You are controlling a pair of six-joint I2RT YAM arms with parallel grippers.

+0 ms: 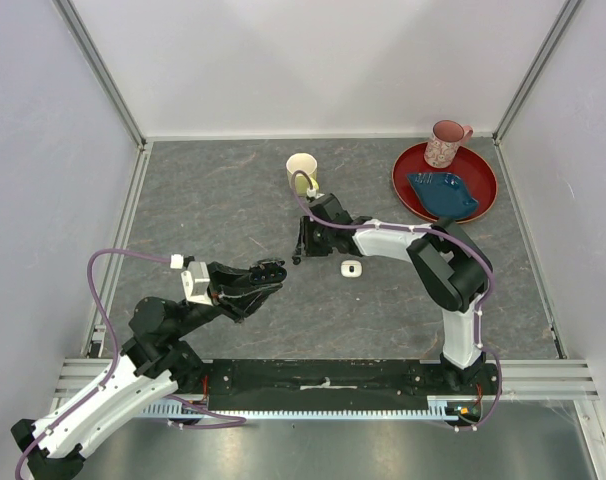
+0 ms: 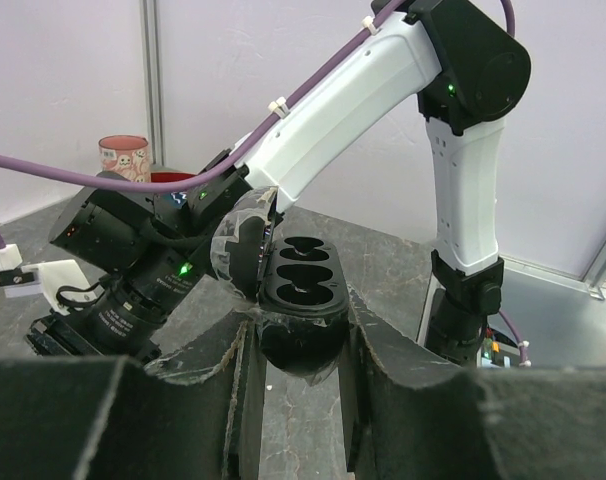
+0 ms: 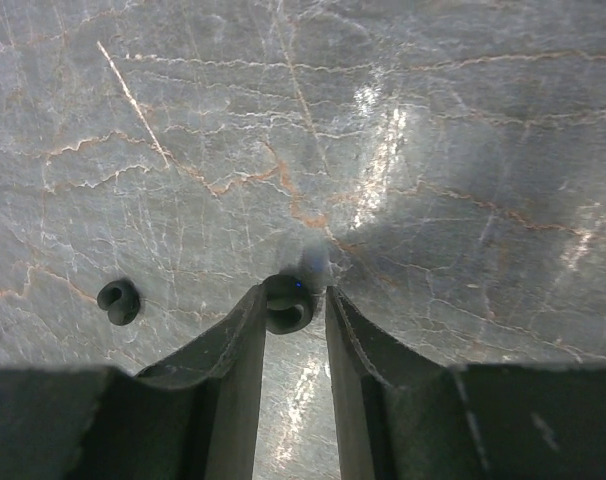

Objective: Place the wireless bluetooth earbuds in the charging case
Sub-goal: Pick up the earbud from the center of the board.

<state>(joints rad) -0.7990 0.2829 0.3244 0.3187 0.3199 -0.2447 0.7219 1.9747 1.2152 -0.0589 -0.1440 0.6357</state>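
Pickup step: right hand, narrowly parted, is straddling a tiny black earbud (grip unclear) while left hand is clamping the open black charging case; it's needing a firm pinch next.

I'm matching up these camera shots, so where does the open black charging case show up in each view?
Top external: black charging case left of centre, in the left pincer.
Left wrist: centre, lid open.
Right wrist: not in it.
Shared landmark: pink mug, upper right in top external, far left in left wrist.
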